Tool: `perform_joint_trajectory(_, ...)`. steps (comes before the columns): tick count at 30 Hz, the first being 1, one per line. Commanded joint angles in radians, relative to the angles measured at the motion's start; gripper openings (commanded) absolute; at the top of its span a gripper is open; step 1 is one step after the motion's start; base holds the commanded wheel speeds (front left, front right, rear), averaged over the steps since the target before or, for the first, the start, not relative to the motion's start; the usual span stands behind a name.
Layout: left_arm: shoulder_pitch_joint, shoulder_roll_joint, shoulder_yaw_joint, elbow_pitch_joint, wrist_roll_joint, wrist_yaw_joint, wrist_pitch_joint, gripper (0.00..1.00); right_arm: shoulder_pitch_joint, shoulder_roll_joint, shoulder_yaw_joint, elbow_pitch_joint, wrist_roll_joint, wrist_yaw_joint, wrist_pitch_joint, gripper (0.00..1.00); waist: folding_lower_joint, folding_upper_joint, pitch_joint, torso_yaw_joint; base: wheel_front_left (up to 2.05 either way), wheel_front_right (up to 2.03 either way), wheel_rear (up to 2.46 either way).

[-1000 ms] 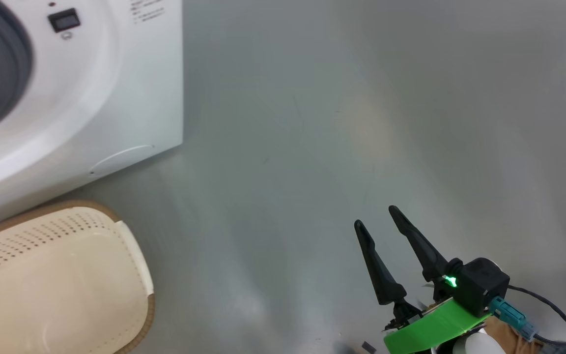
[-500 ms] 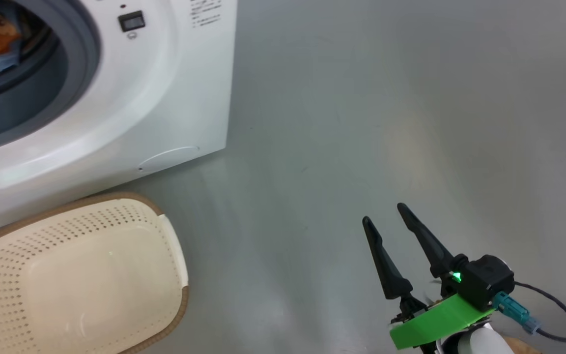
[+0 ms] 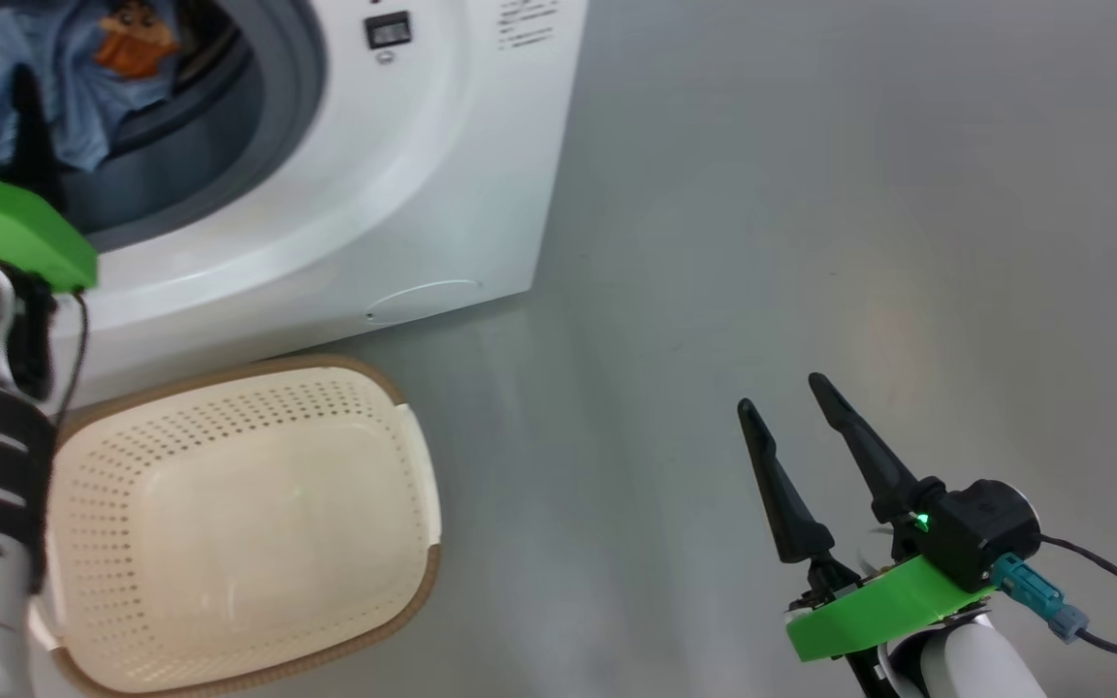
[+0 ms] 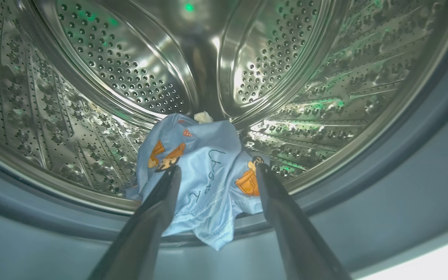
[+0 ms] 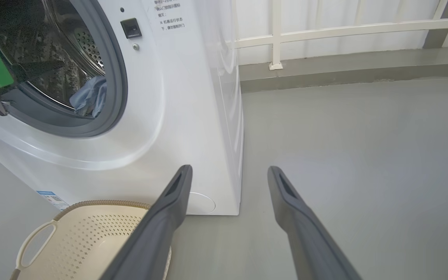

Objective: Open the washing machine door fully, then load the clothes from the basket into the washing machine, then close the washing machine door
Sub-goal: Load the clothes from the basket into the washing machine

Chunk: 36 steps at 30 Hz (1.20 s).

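The white washing machine (image 3: 403, 194) stands with its mouth uncovered; its door is out of view. The light blue clothes (image 4: 204, 163) lie at the front of the steel drum (image 4: 130, 58), one corner hanging over the grey gasket (image 4: 403, 163). My left gripper (image 4: 217, 170) is open just outside the mouth, its fingers on either side of the garment without touching it. The cream basket (image 3: 326, 366) sits on the floor before the machine, with nothing in it. My right gripper (image 3: 780, 393) hovers open over bare floor, well to the right of the basket.
Grey floor (image 3: 811, 194) stretches to the right of the machine. In the right wrist view a white railing (image 5: 325, 29) and a low kerb run along the back. A cable (image 3: 1111, 591) trails from my right wrist.
The head camera has turned left, so the machine and basket sit further right in the picture. My left arm and the clothes in the drum have come into view. The right gripper stays open.
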Motion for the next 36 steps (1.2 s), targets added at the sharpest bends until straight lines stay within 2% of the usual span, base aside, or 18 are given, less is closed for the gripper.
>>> perform_joint_trajectory(1, 0.039, 0.031, 0.021, -0.051, -0.001, -0.008, -0.006, 1.0, -0.013, -0.004, 0.01, -0.02, -0.013, 0.002, -0.005, 1.0, 0.0, 0.0, -0.011, 0.044, 0.0, 0.0, 0.0)
perform_joint_trajectory(7, 0.181, 0.02, 0.022, -0.193, -0.002, -0.026, -0.006, 1.0, -0.017, -0.004, -0.02, -0.026, -0.037, 0.002, -0.005, 1.0, 0.0, 0.0, -0.008, 0.109, 0.0, 0.0, 0.0)
perform_joint_trajectory(14, 0.339, 0.014, 0.026, -0.334, -0.014, -0.025, -0.006, 1.0, -0.018, -0.004, -0.041, -0.026, -0.063, 0.002, -0.005, 1.0, 0.0, 0.0, -0.008, 0.159, 0.0, 0.0, 0.0)
perform_joint_trajectory(36, 0.688, 0.02, 0.057, -0.699, -0.078, 0.048, 0.067, 1.0, -0.029, -0.004, -0.052, -0.021, -0.098, 0.002, -0.005, 1.0, 0.0, 0.0, -0.022, 0.207, 0.0, 0.0, 0.0)
